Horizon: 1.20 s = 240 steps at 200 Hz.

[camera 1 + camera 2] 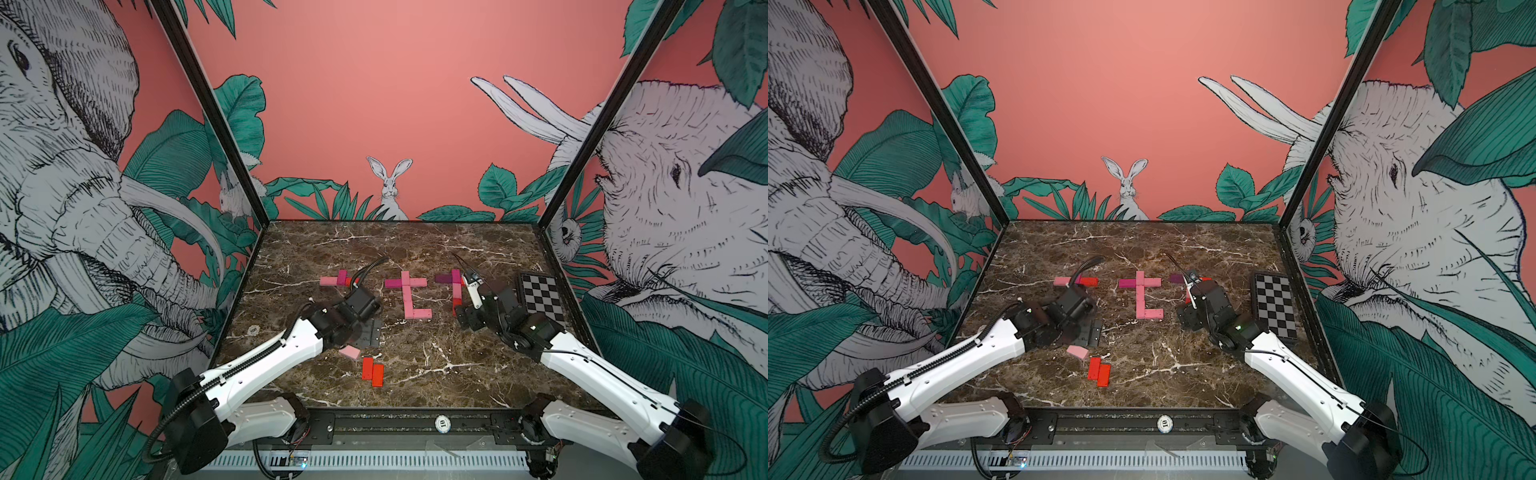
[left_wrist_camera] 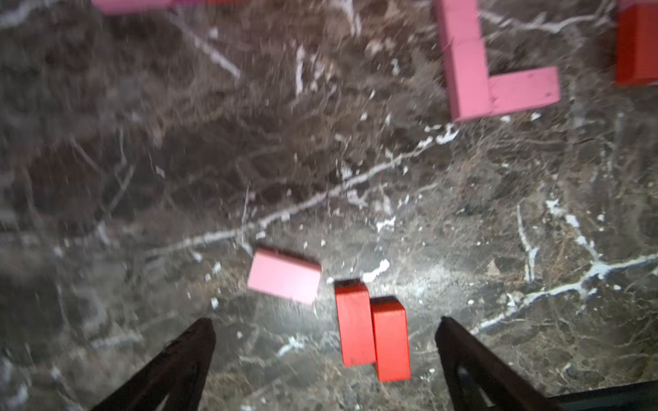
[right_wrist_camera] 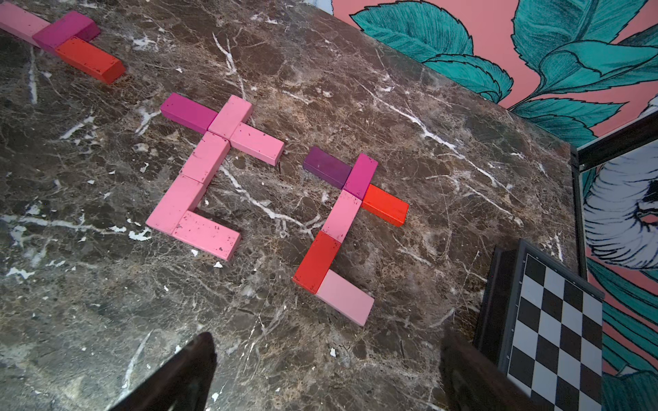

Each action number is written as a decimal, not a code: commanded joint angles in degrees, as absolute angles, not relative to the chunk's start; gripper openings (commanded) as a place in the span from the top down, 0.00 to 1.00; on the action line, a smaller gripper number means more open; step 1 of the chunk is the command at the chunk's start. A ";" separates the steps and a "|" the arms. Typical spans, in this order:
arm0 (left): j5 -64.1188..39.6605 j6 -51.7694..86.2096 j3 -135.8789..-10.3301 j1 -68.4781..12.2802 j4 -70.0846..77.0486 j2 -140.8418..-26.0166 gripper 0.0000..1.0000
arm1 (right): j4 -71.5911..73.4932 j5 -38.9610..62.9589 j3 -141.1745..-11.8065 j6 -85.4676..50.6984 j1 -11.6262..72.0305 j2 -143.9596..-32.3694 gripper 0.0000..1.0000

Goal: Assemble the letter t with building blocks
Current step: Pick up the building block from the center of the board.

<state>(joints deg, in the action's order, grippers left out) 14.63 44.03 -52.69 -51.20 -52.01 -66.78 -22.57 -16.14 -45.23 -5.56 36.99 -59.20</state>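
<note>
Two red blocks [image 2: 372, 334] lie side by side between the open fingers of my left gripper [image 2: 325, 323], apart from both, with a loose pale pink block [image 2: 285, 275] just beyond. In a top view the left gripper [image 1: 368, 332] hovers over these loose blocks [image 1: 372, 371]. A pink t [image 3: 210, 167] lies mid-table, and a mixed purple, pink and red t [image 3: 341, 217] lies to its right. A short row of pink, magenta and red blocks [image 1: 338, 279] sits at the left. My right gripper [image 3: 329, 340] is open and empty over bare marble, near the mixed t's pale pink foot.
A black-and-white checkerboard plate [image 1: 542, 297] lies at the table's right edge, close beside the right gripper. Black frame posts and patterned walls enclose the marble table [image 1: 415, 249] on three sides.
</note>
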 commanded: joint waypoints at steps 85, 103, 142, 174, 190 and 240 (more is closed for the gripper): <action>25.06 87.90 -40.25 -60.03 -51.38 -67.47 0.04 | -20.75 -16.62 -46.34 -5.54 36.63 -60.56 0.05; 26.56 87.81 -40.31 -59.94 -49.81 -68.20 0.09 | -20.69 -16.44 -46.32 -5.70 36.62 -60.73 0.05; 25.06 87.70 -36.97 -58.18 -41.67 -69.20 0.19 | -21.21 -16.21 -46.89 -5.76 36.63 -61.10 0.05; 22.48 82.95 -35.57 -53.74 -36.40 -70.39 0.23 | -21.45 -16.08 -47.15 -5.77 36.65 -61.04 0.05; 21.40 79.64 -36.20 -51.37 -35.99 -71.63 0.24 | -21.78 -16.00 -47.41 -5.72 36.64 -61.17 0.05; 18.27 76.63 -36.28 -48.78 -30.78 -77.05 0.30 | -22.89 -16.17 -48.33 -5.78 36.65 -61.19 0.05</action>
